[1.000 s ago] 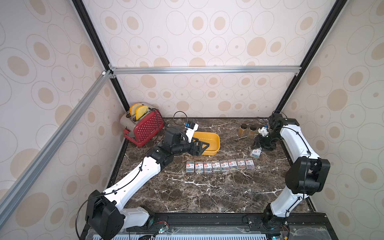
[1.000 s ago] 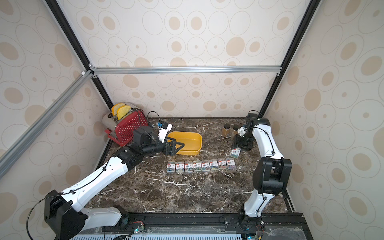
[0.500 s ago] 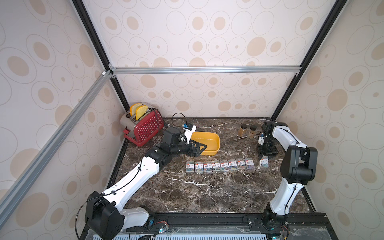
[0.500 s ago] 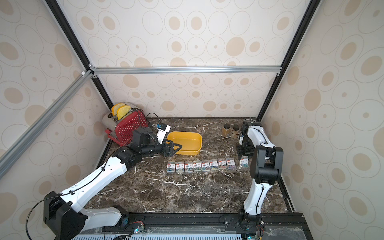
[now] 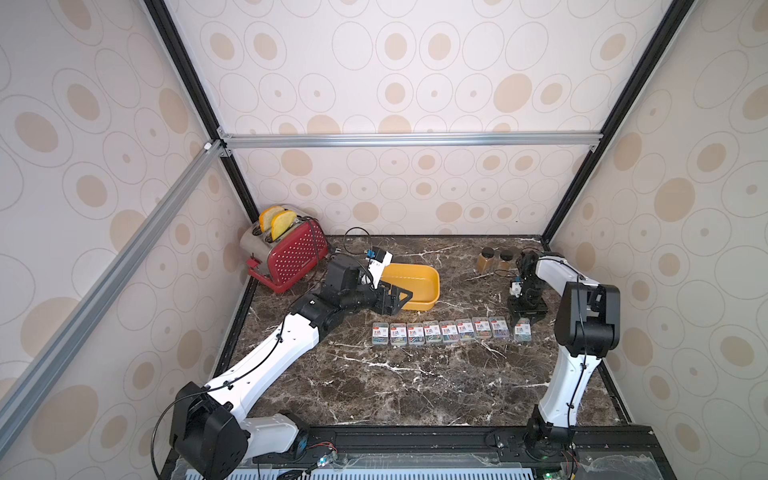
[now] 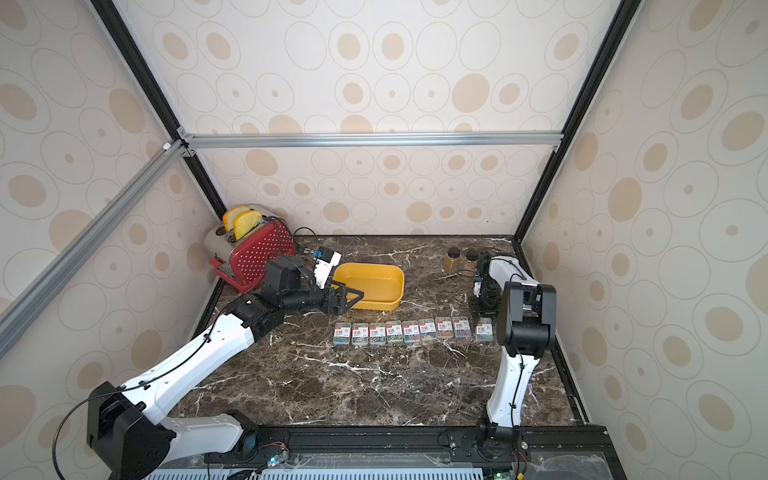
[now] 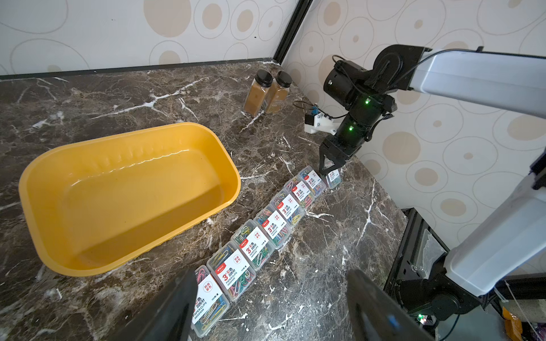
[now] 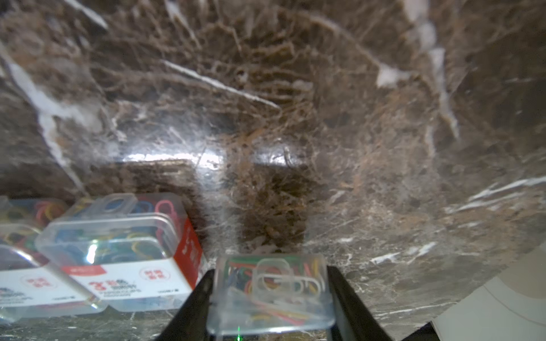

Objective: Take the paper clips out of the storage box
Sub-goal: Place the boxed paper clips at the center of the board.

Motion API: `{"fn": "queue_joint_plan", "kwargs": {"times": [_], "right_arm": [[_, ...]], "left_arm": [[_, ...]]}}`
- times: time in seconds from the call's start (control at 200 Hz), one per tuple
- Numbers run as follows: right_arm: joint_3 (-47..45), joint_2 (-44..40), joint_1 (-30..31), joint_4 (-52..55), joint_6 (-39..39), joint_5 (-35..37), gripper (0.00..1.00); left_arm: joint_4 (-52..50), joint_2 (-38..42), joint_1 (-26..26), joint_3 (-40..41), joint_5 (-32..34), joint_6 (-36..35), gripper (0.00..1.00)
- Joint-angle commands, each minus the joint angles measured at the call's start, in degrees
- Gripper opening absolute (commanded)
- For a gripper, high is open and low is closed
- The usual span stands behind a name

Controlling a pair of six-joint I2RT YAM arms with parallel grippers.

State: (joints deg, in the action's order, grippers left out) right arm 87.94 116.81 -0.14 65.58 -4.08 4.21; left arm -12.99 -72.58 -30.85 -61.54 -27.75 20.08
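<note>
Far left in both top views: red toaster (image 5: pixel 291 253) w/ two bread slices sticking up, at back-left corner of the dark marble surface (image 5: pixel 415 386).

Just right of it, left of centre: left end effector (image 5: pixel 401 301), spread wide, nothing held, over the lower-left corner of the storage box (image 5: pixel 432 276). In left wrist view, fingers (image 7: pixel 168 310) at bottom edge, well apart.

Storage box: yellow, upright, empty inside, on the surface just below frame centre.

Below it and clear of it: paper clips (image 5: pixel 440 332), eight clear boxes in a tight row side by side, labels up, running left to right across the middle. All outside the storage box.

Upper right of the surface: two brown black-capped jars (image 5: pixel 494 259), close together, near the back wall.

Right end of the row, w/ a small gap from the eighth: ninth clip box (image 5: pixel 522 331).

Directly over it: right end effector (image 5: pixel 524 322), pointing down, partly closed, clamped on the ninth clip box. In right wrist view, black fingers (image 8: pixel 195 298) pressed against both sides of it. Can't tell if it rests on the surface or sits just off it.
</note>
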Motion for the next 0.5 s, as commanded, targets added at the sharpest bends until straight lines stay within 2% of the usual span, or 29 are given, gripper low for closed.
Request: {"fn": "queue_joint_plan", "kwargs": {"times": [0.0, 0.12, 0.255, 0.331, 0.406, 0.496], "right_arm": [[-1.1, 0.5, -0.2, -1.4, -0.9, -1.3, 0.22], [-0.8, 0.7, -0.1, -2.6, -1.5, -2.0, 0.25], [-0.8, 0.3, -0.2, -3.6, -2.0, -2.8, 0.37], [-1.1, -0.4, -0.1, -4.6, -2.6, -3.2, 0.40], [-1.0, -0.6, -0.2, -5.3, -2.7, -3.8, 0.47], [-0.5, -0.2, -0.2, -5.3, -2.6, -4.2, 0.52]], "left_arm": [[0.1, -0.3, 0.3, -0.7, -0.8, -0.5, 0.82], [0.3, -0.8, 0.3, -1.0, -1.1, -0.1, 0.82], [0.8, -1.3, 0.4, -1.1, -1.3, 0.3, 0.82], [1.1, -1.5, 0.3, -1.0, -1.3, 0.7, 0.82], [1.4, -1.8, 0.3, -1.1, -1.5, 0.9, 0.82], [1.7, -2.0, 0.3, -1.1, -1.6, 1.1, 0.83]]}}
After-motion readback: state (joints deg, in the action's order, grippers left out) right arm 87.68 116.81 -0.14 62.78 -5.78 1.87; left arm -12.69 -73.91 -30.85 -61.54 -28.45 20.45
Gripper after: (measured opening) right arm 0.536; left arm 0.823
